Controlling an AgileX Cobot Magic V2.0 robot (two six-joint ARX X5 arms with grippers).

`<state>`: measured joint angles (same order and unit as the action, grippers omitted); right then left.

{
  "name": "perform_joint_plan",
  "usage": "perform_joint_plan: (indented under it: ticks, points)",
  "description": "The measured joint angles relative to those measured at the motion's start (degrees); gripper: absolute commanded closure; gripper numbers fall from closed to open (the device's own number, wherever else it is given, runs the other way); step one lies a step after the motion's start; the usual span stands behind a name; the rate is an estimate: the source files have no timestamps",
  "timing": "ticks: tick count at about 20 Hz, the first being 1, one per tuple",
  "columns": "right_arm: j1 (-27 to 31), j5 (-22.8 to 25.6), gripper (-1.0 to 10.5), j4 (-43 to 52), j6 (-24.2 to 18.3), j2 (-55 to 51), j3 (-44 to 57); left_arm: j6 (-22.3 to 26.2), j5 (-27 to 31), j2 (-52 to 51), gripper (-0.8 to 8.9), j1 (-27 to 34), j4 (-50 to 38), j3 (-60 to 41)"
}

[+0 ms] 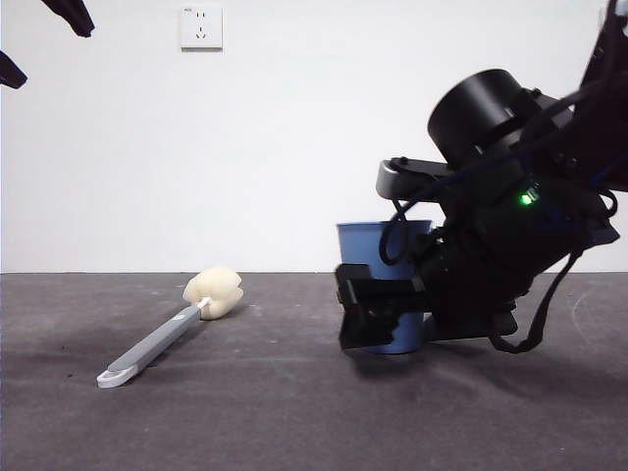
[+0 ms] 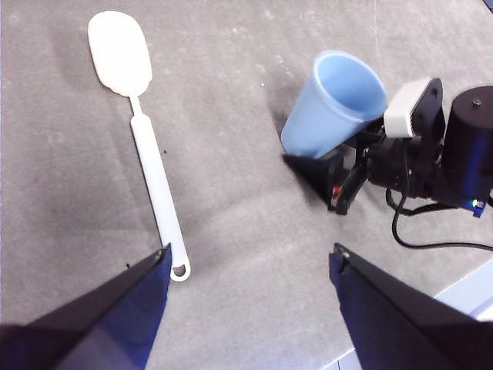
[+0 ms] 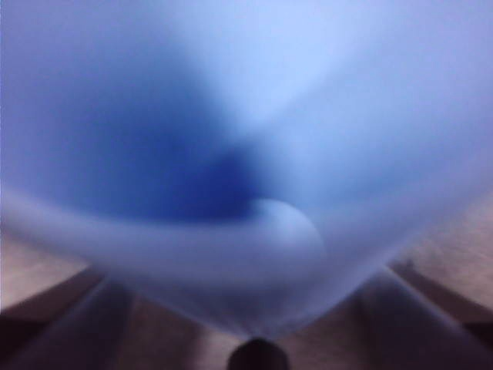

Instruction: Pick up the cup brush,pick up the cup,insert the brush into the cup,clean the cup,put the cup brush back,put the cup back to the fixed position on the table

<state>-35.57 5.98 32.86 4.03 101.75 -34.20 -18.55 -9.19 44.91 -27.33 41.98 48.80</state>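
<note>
The blue cup (image 1: 378, 245) stands on the dark grey table (image 1: 275, 412), right of centre. My right gripper (image 1: 378, 314) reaches in from the right, its jaws opening around the cup's lower part. The right wrist view is filled by the blurred cup (image 3: 246, 154). The cup brush (image 1: 167, 332) lies flat on the table to the left, its sponge head (image 1: 214, 291) toward the back. In the left wrist view the brush (image 2: 150, 166) and the cup (image 2: 335, 104) lie below my left gripper (image 2: 251, 254), which is open, empty and high above the table.
A white wall with a socket (image 1: 201, 26) stands behind the table. The left arm shows as black tips at the top left corner (image 1: 69, 15). The table's pale edge shows in the left wrist view (image 2: 470, 297).
</note>
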Motion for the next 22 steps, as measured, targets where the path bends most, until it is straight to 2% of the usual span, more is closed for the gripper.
perform_joint_plan:
  ticks: [6,10,18,22]
  points:
    - [0.0,-0.4,4.3,-0.8,0.3,-0.2,-0.1,0.0,0.0,0.0,4.68,0.0,0.0,0.0]
    - [0.0,0.0,4.3,-6.6,0.7,-2.9,-0.3,0.1,0.0,0.0,4.68,0.0,0.0,0.0]
    - [-0.4,-0.3,4.3,-28.6,2.9,-17.2,0.7,0.1,0.0,0.0,4.67,0.0,0.0,0.0]
    - [-1.6,-5.3,4.3,-40.6,4.4,-30.3,0.7,0.9,0.0,0.0,4.68,0.0,0.5,0.0]
